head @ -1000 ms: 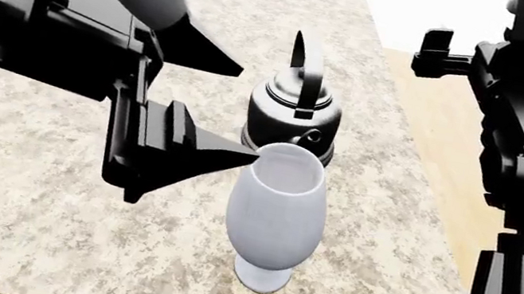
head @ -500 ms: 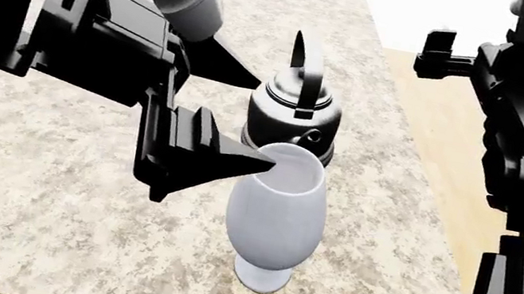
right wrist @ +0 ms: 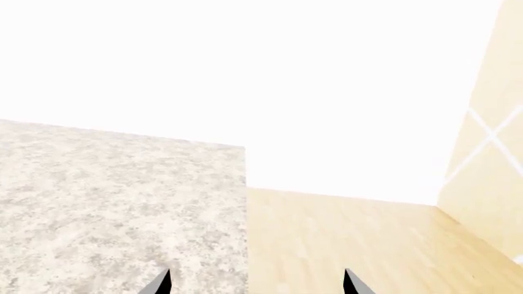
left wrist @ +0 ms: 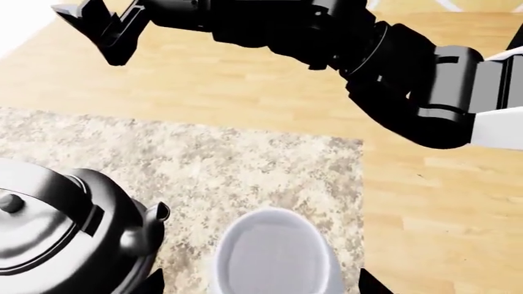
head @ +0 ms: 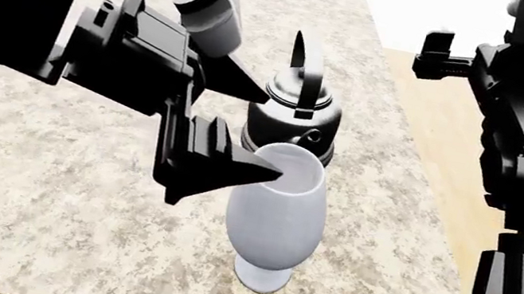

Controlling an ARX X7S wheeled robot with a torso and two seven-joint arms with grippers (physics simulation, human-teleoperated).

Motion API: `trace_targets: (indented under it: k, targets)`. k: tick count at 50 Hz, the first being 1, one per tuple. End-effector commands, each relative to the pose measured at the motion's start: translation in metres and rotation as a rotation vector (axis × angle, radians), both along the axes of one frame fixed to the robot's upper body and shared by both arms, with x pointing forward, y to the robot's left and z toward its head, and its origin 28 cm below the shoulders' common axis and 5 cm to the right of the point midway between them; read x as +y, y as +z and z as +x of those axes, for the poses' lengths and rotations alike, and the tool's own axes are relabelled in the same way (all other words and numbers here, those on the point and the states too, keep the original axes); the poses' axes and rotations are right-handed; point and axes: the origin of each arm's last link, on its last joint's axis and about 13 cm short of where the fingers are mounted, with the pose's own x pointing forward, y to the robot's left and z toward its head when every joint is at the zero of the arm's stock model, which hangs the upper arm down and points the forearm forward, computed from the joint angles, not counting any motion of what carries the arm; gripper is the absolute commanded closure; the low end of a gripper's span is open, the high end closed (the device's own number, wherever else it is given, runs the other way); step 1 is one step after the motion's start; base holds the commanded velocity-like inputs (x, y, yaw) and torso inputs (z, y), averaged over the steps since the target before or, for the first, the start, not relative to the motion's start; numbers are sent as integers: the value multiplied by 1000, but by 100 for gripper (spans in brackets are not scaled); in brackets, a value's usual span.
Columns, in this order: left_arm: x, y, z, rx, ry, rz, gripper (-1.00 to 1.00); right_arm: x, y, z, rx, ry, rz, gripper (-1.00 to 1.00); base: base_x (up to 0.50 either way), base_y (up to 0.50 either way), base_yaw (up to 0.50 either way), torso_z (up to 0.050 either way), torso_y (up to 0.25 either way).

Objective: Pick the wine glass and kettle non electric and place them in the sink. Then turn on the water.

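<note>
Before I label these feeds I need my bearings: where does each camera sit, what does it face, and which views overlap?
Head view: on the head, looking down on the counter; both arms show, left gripper beside the wine glass.
Left wrist view: near the left gripper, facing wine glass, kettle and the right arm.
Right wrist view: near the right gripper, facing counter edge and floor; fingertips show.
Head and left wrist views share glass and kettle.
</note>
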Motion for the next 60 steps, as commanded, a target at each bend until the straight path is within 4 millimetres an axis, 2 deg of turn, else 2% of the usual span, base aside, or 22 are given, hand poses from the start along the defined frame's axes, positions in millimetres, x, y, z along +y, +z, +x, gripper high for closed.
trace_targets:
  k: [1, 60]
  targets:
    - [-2, -7, 8, 21, -11, 0, -100, -1, -1, 1, 4, -2, -1, -100, 0, 0, 0, 0, 0]
    - [-15, -36, 23, 99, -75, 6, -100, -3, -11, 5, 21, -8, 3, -100, 0, 0, 0, 0, 0]
